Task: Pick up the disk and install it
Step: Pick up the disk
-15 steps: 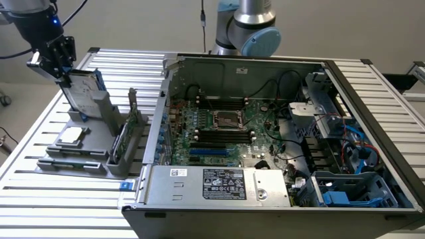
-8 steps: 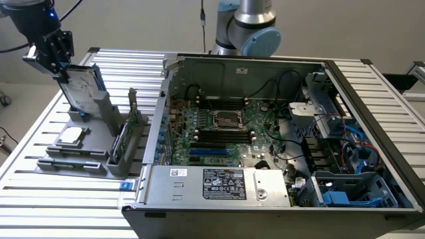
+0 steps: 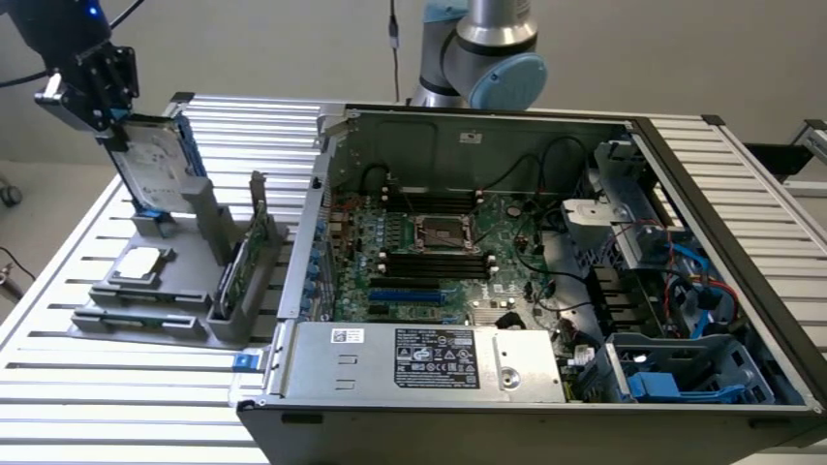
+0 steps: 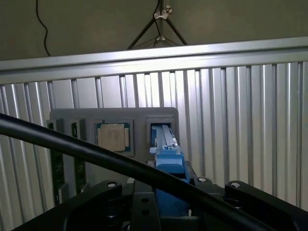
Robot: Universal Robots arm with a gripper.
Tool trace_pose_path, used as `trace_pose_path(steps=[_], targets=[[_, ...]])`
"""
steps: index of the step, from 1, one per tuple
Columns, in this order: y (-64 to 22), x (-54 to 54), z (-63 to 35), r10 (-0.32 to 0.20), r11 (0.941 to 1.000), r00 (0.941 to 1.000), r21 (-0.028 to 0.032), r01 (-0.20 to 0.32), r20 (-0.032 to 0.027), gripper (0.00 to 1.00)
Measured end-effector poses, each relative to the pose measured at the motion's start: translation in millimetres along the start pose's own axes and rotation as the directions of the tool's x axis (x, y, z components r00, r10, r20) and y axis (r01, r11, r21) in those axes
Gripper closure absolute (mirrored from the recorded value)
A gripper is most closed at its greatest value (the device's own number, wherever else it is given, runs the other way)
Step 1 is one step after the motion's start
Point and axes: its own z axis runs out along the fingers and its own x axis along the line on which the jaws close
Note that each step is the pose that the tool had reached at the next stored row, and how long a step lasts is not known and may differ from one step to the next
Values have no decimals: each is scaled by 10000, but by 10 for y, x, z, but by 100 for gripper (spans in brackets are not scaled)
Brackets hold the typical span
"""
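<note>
Item: the disk [image 3: 153,165], silver drive in a blue carrier, standing on end in a slot at the far corner of the grey holder [image 3: 142,315]. Its long axis is near upright and slightly tilted, its lower end at the slot. Position relative to me: directly beneath my gripper [image 3: 116,131], which is clamped on its top edge; in the wrist view the blue carrier sits between my jaws. Adjacent on the holder: a square processor chip [image 3: 142,263] lying flat and a green card [image 3: 246,262] standing on edge. Toward the exterior view's right: the open computer case [image 3: 723,218]. The green card and the case's near wall stand between the disk and the case interior. Bare blue brackets [image 3: 653,383] sit in its near corner bay, beside the power supply [image 3: 427,356].
</note>
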Motion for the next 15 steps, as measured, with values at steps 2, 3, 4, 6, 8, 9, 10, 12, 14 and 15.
trace_pose_path(steps=[2, 3, 4, 6, 8, 9, 10, 12, 14, 15], targets=[[0, 1, -41, 1, 10000, 10000, 1, -1, 1, 67], [-1, 1, -62, 0, 10000, 10000, 1, 0, 1, 67], [-1, 2, -82, 0, 10000, 10000, 1, 0, 1, 67], [-2, 3, -125, 0, 10000, 10000, 1, 0, 2, 67], [-4, 4, -172, 0, 10000, 10000, 1, 0, 2, 67], [-5, 5, -195, 0, 10000, 10000, 0, 0, 1, 67], [-7, 6, -219, 0, 10000, 10000, 0, 0, 1, 67], [-12, 8, -267, 0, 10000, 10000, 1, 0, 2, 67], [-22, 10, -325, 0, 10000, 10000, 1, 0, 5, 67], [-32, 11, -362, -1, 10000, 10000, 0, 1, 5, 67]])
